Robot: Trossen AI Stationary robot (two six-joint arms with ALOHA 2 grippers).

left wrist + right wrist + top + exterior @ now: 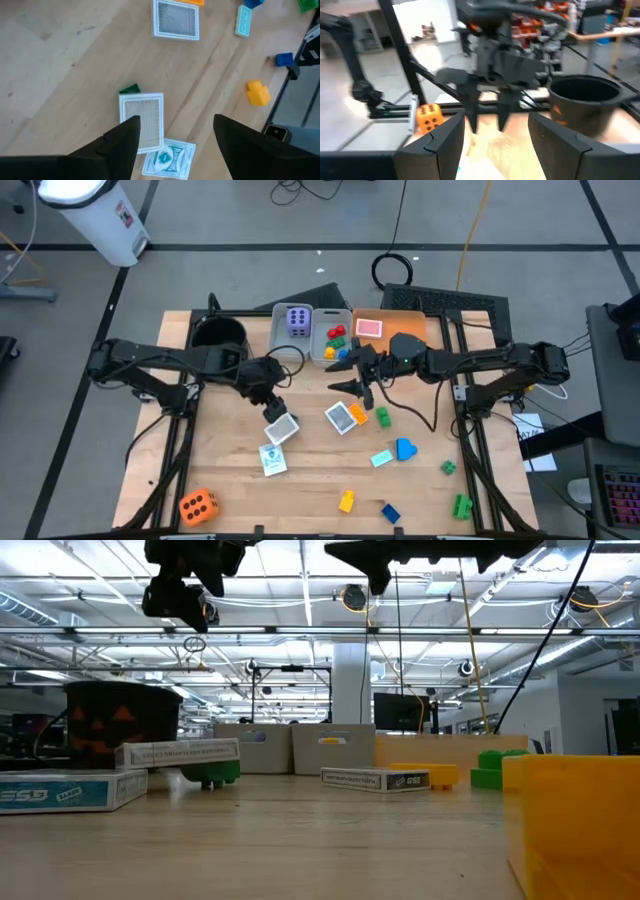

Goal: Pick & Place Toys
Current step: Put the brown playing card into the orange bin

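Left claw [175, 135]: fingers apart, empty, above a picture card [142, 121] at worktop [230, 480] centre. Right claw [356, 387]: fingers apart, empty, raised at 12 o'clock of a second card [341, 417]. Orange die [198, 506] at 7 o'clock corner.

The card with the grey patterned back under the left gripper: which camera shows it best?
The left wrist view: the card with the grey patterned back lies flat, close, between the left gripper's open fingers. The high view shows it small; the low view shows only an edge; the right wrist view misses it.
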